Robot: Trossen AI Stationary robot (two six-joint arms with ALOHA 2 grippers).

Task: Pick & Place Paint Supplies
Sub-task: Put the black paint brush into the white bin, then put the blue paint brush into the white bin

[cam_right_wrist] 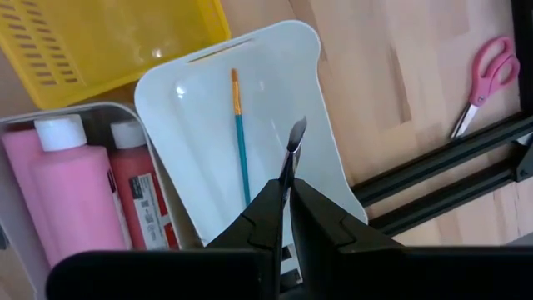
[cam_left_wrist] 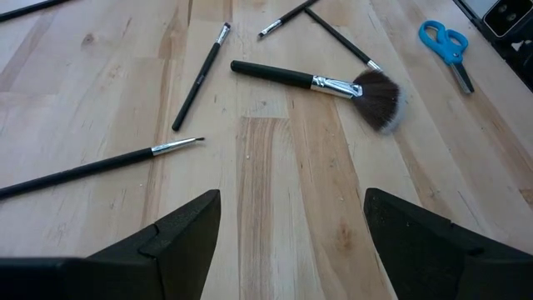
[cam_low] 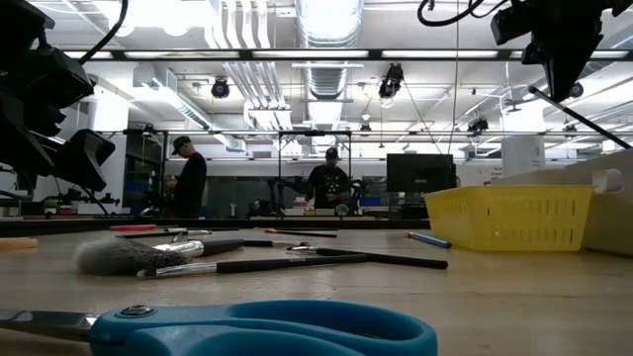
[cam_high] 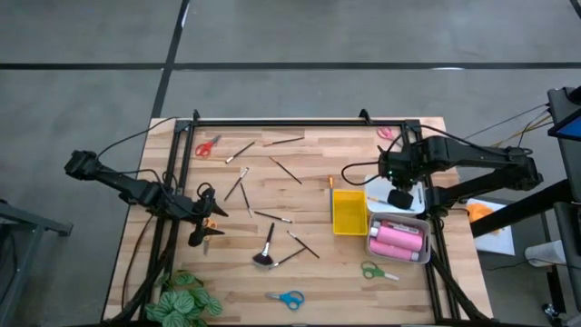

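Observation:
My right gripper (cam_right_wrist: 287, 187) hangs over a white tray (cam_right_wrist: 208, 92), shut on a thin dark brush (cam_right_wrist: 296, 137). A teal brush (cam_right_wrist: 241, 150) lies in that tray. Pink and red paint bottles (cam_high: 398, 239) lie in a tray beside the yellow tray (cam_high: 349, 211). My left gripper (cam_left_wrist: 291, 242) stands open over bare wood at the table's left. Beyond it lie thin brushes (cam_left_wrist: 200, 75) and the fluffy black brush (cam_left_wrist: 379, 96). Red scissors (cam_high: 207, 145), pink scissors (cam_high: 386, 133), green scissors (cam_high: 377, 271) and blue scissors (cam_high: 289, 298) lie flat on the table. My right gripper pinches the thin dark brush between its two fingers, which point down from above. The brush's bristle end (cam_right_wrist: 296, 132) sticks out past the fingertips. The brush is lifted clear above the white tray. How far up the handle the fingers sit is hidden by the gripper.
A leafy green plant (cam_high: 182, 304) stands at the near left corner. A black frame (cam_high: 300, 121) runs along the table's far edge and sides. In the low view, people stand in the room beyond the table. Bare wood lies around the table's middle.

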